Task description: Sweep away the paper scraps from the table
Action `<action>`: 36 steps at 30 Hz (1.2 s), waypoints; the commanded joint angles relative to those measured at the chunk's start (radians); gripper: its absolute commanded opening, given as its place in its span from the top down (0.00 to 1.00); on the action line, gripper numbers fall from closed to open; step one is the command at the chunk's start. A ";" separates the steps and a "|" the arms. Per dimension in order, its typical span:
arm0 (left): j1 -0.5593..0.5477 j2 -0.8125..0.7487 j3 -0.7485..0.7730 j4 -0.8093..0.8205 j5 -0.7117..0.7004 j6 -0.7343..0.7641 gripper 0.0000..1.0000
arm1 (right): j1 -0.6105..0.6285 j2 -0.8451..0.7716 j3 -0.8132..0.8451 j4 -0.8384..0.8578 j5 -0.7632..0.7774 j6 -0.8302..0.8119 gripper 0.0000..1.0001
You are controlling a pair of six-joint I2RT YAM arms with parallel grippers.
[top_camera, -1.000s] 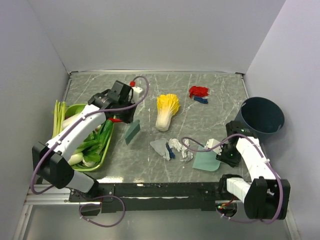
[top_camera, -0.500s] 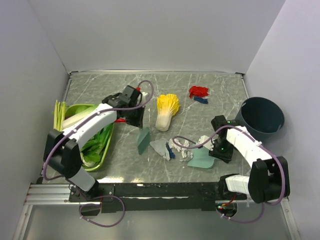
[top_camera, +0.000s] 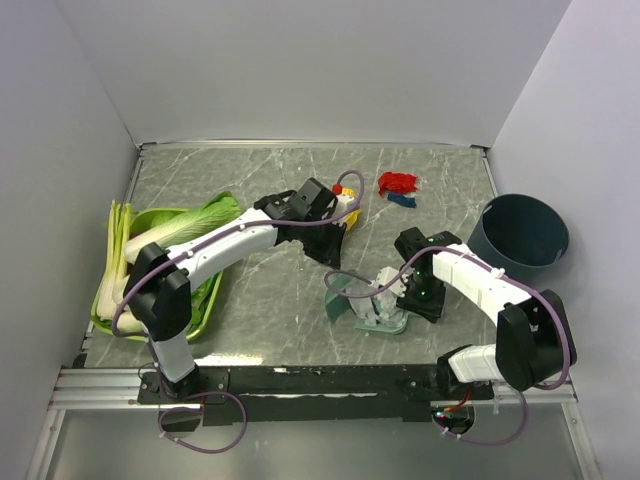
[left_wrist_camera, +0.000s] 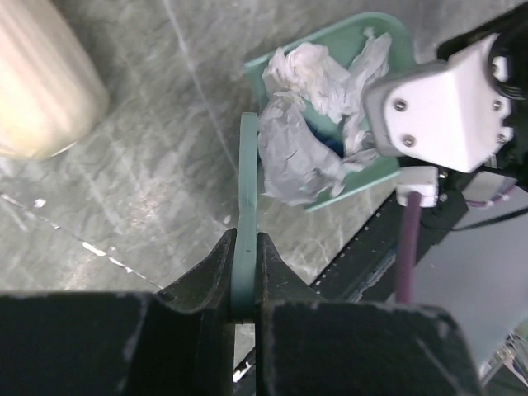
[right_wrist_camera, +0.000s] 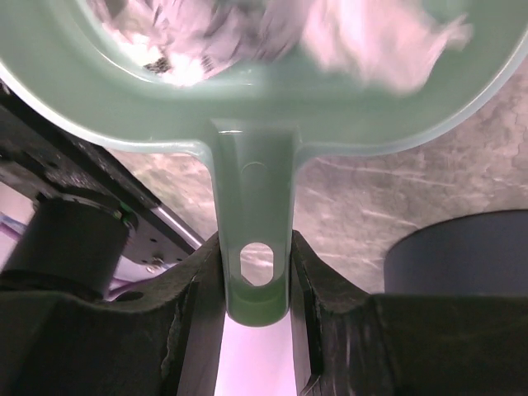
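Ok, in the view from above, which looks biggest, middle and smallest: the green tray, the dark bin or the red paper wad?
1. green tray: largest, though partly covered.
2. dark bin: a bit smaller; it stands taller, so nearer the camera.
3. red paper wad: by far the smallest.

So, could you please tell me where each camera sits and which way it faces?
Top: fixed above and behind the arms, looking down on the table; the left arm and right arm show, bases at the bottom.
Left wrist: looks down along the left gripper, shut on a green scraper against the paper scraps on the dustpan; its fingers show.
Right wrist: looks along the right gripper, shut on the dustpan handle; bin to the right.
Shared: both wrist views show the dustpan holding the scraps.
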State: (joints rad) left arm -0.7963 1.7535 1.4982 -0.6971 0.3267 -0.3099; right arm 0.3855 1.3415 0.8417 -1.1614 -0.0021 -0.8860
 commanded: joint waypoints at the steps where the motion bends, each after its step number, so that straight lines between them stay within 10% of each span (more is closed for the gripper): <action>1: 0.002 -0.015 0.054 -0.013 0.077 0.058 0.99 | 0.007 -0.022 0.023 0.029 -0.029 0.048 1.00; 26: 0.241 -0.123 0.367 -0.287 0.213 0.475 0.99 | -0.045 -0.455 -0.227 0.442 -0.323 0.128 1.00; 36: 0.304 -0.245 0.275 -0.157 -0.001 0.489 0.99 | -0.060 -0.492 -0.213 0.442 -0.403 0.185 1.00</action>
State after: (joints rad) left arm -0.4957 1.5829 1.8240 -0.9249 0.4347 0.1543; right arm 0.3302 0.8715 0.6128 -0.7418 -0.3164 -0.7513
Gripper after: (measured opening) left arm 0.121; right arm 0.377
